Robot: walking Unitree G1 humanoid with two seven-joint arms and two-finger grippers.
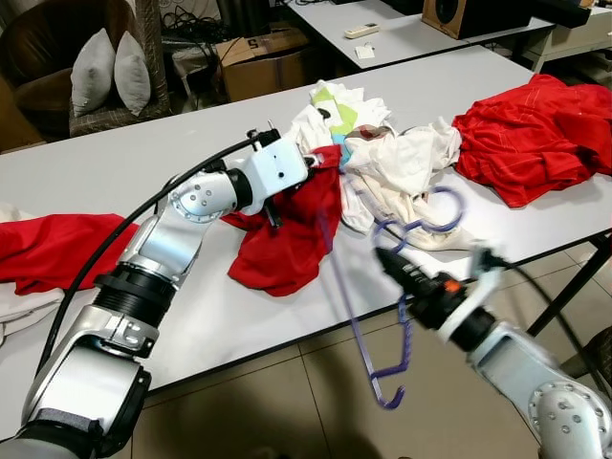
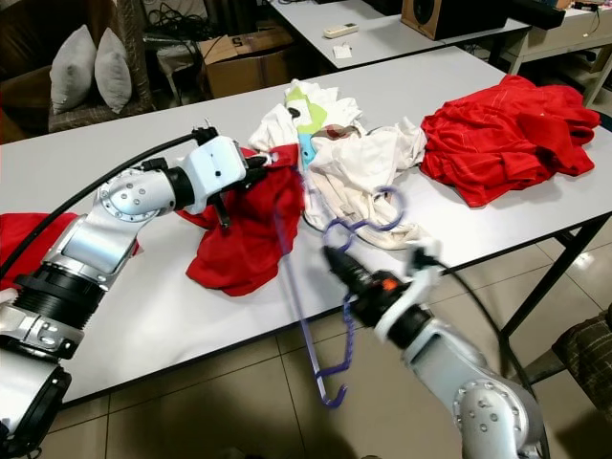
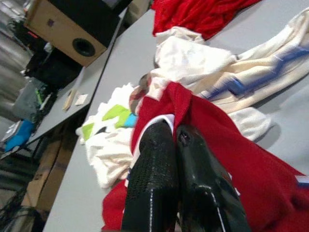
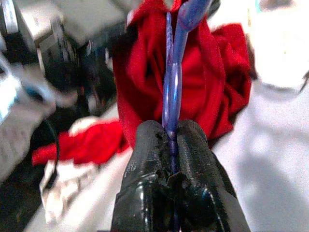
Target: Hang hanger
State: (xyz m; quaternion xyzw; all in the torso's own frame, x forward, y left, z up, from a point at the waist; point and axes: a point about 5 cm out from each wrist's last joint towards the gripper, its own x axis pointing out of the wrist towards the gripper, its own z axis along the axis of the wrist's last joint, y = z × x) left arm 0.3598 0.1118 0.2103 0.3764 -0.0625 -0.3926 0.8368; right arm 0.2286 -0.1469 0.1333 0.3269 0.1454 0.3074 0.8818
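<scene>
A purple plastic hanger [image 1: 361,325] hangs tilted off the table's front edge, its hook [image 1: 435,218] up over the white clothes. My right gripper [image 1: 387,260] is shut on the hanger near its neck; the right wrist view shows the purple bar [image 4: 173,72] pinched between the fingers [image 4: 149,159]. My left gripper [image 1: 320,161] is shut on the collar of a red garment [image 1: 287,239] that lies crumpled on the grey table [image 1: 124,163]. In the left wrist view red cloth [image 3: 231,159] bunches around the closed fingertips [image 3: 154,145]. One hanger arm runs up in front of the red garment.
A pile of white clothes [image 1: 402,158] lies behind the hanger, with a red heap [image 1: 535,134] at the table's right end and another red cloth [image 1: 57,244] at the left. Beyond stand a cardboard box [image 1: 263,62], a cushioned chair [image 1: 110,72] and a second table [image 1: 402,33].
</scene>
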